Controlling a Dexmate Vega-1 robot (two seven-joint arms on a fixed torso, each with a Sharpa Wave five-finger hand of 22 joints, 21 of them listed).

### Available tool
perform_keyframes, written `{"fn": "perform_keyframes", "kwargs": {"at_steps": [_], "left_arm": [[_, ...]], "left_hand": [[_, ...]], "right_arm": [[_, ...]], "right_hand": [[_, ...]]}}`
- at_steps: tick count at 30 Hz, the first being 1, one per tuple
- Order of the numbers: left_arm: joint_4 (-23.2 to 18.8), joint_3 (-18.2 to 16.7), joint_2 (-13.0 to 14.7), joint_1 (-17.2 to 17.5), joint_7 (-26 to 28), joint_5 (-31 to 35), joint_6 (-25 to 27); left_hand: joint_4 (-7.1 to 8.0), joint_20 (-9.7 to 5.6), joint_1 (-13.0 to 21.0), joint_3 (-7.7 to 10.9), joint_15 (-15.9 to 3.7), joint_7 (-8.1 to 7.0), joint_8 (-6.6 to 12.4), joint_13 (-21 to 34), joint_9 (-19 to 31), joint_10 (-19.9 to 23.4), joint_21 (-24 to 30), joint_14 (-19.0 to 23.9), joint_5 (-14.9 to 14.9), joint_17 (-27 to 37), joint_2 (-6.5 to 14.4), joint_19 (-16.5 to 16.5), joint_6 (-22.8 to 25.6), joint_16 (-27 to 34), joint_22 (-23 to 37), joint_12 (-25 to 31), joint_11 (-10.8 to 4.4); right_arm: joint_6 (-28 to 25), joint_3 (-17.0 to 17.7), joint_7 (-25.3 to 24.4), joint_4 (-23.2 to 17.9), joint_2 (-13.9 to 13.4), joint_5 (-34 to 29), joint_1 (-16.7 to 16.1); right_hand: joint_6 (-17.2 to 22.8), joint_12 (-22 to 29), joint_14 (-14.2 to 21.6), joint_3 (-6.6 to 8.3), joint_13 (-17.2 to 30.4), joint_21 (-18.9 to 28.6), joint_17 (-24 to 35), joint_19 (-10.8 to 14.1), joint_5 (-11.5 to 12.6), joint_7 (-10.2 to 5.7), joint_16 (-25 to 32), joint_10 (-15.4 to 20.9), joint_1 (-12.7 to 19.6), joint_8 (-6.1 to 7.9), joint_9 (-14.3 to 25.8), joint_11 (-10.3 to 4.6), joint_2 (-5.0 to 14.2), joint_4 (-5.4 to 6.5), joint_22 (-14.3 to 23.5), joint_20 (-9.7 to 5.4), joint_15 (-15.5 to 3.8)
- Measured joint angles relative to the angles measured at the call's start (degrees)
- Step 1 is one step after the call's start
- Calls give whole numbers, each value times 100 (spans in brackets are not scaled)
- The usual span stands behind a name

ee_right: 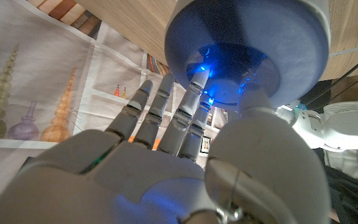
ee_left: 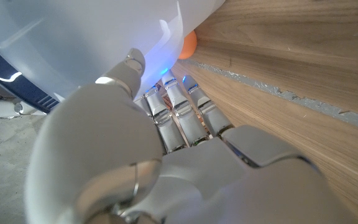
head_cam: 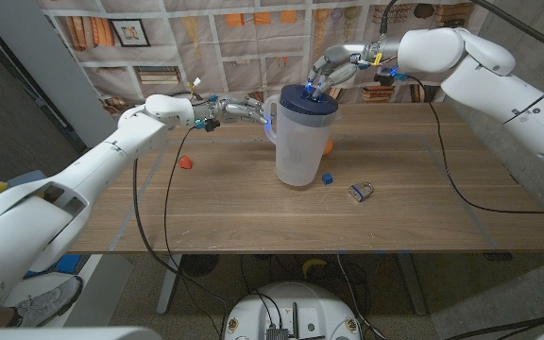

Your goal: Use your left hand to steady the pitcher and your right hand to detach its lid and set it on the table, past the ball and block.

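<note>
While the pitcher (head_cam: 298, 142) stands upright near the middle of the worktop (head_cam: 234, 217), its long axis vertical, the dark blue lid (head_cam: 308, 96) sits on top of it, directly under the right hand (head_cam: 333, 68). That hand reaches in from the far right, and its fingers (ee_right: 194, 93) curl down onto the lid's centre; the right wrist view shows fingertips and thumb closing around the raised middle part, though I cannot tell how firm the hold is. The left hand (head_cam: 239, 110) comes in from the left at the pitcher's upper wall, by the handle; in the left wrist view its fingers (ee_left: 176, 106) and thumb close on the translucent handle, apparently bracing the pitcher. Since the lid is already beneath the right fingers, the lift would go straight up along the pitcher's axis. The small blue block (head_cam: 328, 177) lies just right of the pitcher's base, and an orange ball (head_cam: 328, 145) sits behind it, so the set-down spot lies farther right, beyond both.
</note>
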Motion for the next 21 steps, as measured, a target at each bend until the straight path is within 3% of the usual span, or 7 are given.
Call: {"fn": "perform_keyframes", "kwargs": {"at_steps": [21], "left_arm": [[-124, -23, 70, 71, 28, -6, 18]], "left_hand": [[16, 0, -8, -32, 1, 0, -1, 28, 0, 0, 0, -1, -1, 5, 8, 0, 0, -1, -15, -4, 0]], "right_arm": [[-136, 109, -12, -203, -101, 44, -74]], "right_hand": [[0, -39, 0, -9, 5, 0, 1, 0, -3, 0, 0, 0, 0, 0, -23, 0, 0, -8, 0, 0, 0]]}}
